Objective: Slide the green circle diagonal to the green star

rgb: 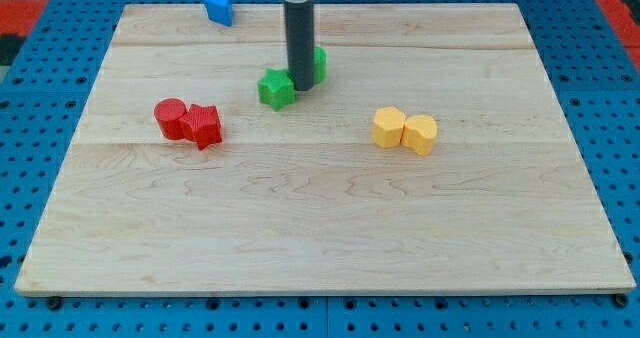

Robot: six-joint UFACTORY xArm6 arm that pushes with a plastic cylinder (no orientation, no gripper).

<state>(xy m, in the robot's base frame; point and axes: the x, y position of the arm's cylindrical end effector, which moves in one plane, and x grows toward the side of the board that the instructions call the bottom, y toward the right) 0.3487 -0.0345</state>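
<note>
Surface: a pale wooden board (pixel 330 228) with visible grain and plank seams, lying on a blue perforated base (pixel 30 178).

My tip: the dark rod comes down from the surface's far edge and its lower end (pixel 300 87) sits between the two green blocks, touching or just beside both.

Pincer: there is none on this arm; the rod ends plainly, so there is nothing to read as open or closed.

Green circle: a bright green block (pixel 319 63), mostly hidden behind the rod; only its right part shows, with a rounded side. It lies in the far half of the surface, near the middle of the far edge, up and to the right of the green star.

Green star: same bright green, a lobed outline (pixel 276 88), just left of my tip and a little nearer the front edge than the circle.

Red pair: a red cylinder (pixel 171 117) and a red star (pixel 203 126), touching, toward the left edge.

Yellow pair: two yellow blocks (pixel 389 127) (pixel 421 134), touching, right of centre; exact shapes hard to tell.

Blue block: an angular blue piece (pixel 217 0) at the far edge, left of the rod.
</note>
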